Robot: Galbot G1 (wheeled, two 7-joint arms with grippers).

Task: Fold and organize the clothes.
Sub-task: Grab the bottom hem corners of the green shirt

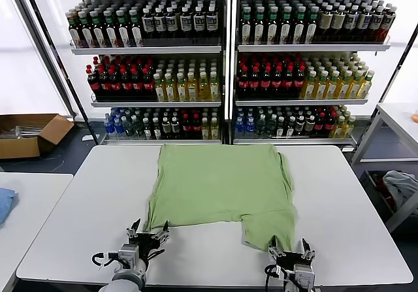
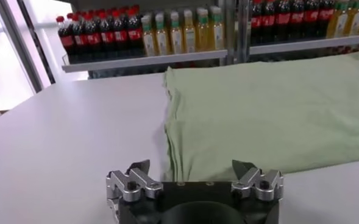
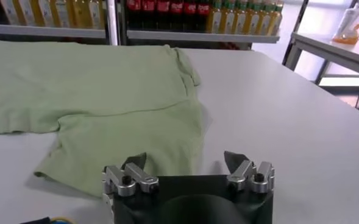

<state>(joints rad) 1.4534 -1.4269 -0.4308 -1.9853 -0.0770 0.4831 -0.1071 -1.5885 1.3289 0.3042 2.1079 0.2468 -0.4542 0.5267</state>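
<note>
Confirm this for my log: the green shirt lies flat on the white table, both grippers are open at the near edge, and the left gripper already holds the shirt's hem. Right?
Not quite. The left gripper holds nothing: the left wrist view shows it open, around the shirt's near-left corner. The rest stands: the shirt lies on the white table, and the right gripper is open at the near edge too.

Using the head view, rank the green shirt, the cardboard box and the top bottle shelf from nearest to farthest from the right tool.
1. Light green polo shirt, just ahead of the right tool.
2. Top shelf of dark bottles, high at the back.
3. Brown cardboard box, far left on the floor.
</note>
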